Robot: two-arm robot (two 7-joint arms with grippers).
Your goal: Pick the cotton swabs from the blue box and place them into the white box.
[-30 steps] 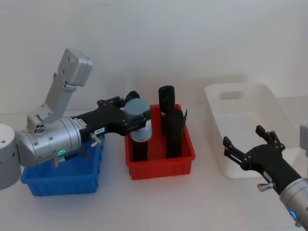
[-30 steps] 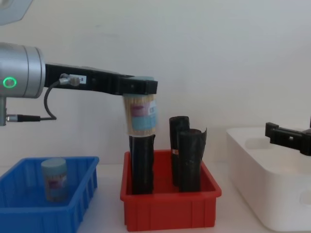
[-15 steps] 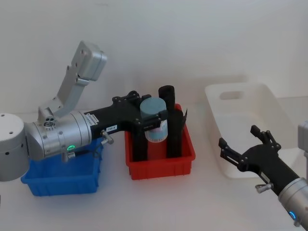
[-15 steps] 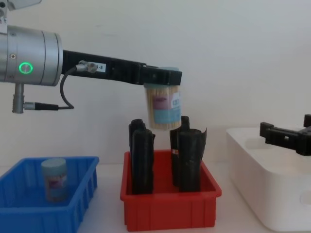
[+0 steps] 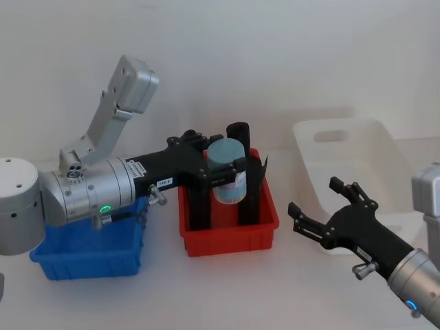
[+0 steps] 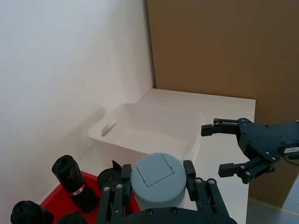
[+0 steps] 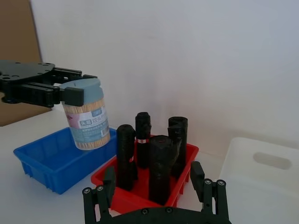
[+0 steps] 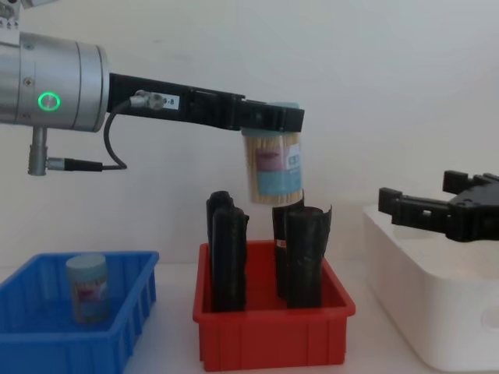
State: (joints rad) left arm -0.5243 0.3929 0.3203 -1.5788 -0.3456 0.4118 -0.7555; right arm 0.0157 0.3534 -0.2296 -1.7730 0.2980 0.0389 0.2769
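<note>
Gripping cotton swabs point(image 5: 226, 180) in left claw point(image 5: 223, 163), above the red bin point(image 5: 227, 239). Right claw point(image 5: 314, 196) open, right of the red bin, beside white box point(image 5: 357, 165). Another tub point(image 8: 86, 287) in blue box point(image 8: 47, 344), left of it.

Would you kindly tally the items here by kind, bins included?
Cotton swab tubs: 2 (one in the left end effector, one in the blue box)
Black rolls: 4
Bins: 3 (blue box, red bin, white box)
Total: 9

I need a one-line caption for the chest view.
Left gripper holds a clear tub of cotton swabs above the red plastic bin of black rolls; open right gripper near white box.
</note>
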